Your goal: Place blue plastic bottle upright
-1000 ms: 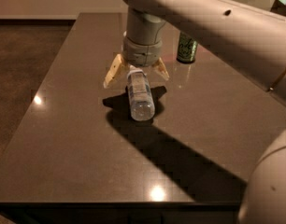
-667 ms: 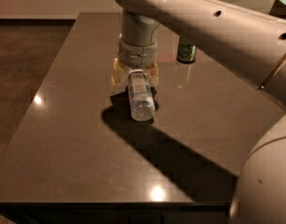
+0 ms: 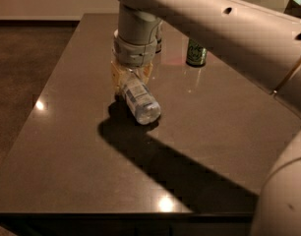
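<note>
The blue plastic bottle (image 3: 139, 101) is a clear bottle with a pale label. It lies tilted on the dark table (image 3: 67, 146), its base pointing toward the camera and to the right. Its cap end is hidden between my fingers. My gripper (image 3: 131, 75) comes straight down from the large white arm (image 3: 214, 28) onto the bottle's upper end. Its yellowish fingers (image 3: 116, 77) are closed against the bottle's two sides. The bottle's base end rests on or just above the table, over its shadow.
A green drink can (image 3: 195, 53) stands upright behind and to the right of the gripper. A dark object (image 3: 159, 44) shows partly behind the arm. The table's left edge (image 3: 52, 77) borders a brown floor. The arm's shadow crosses the table's front.
The fingers were spread wide on either side of the bottle and have closed onto it. The wrist has shifted slightly left, and the bottle's base now points more to the right.
</note>
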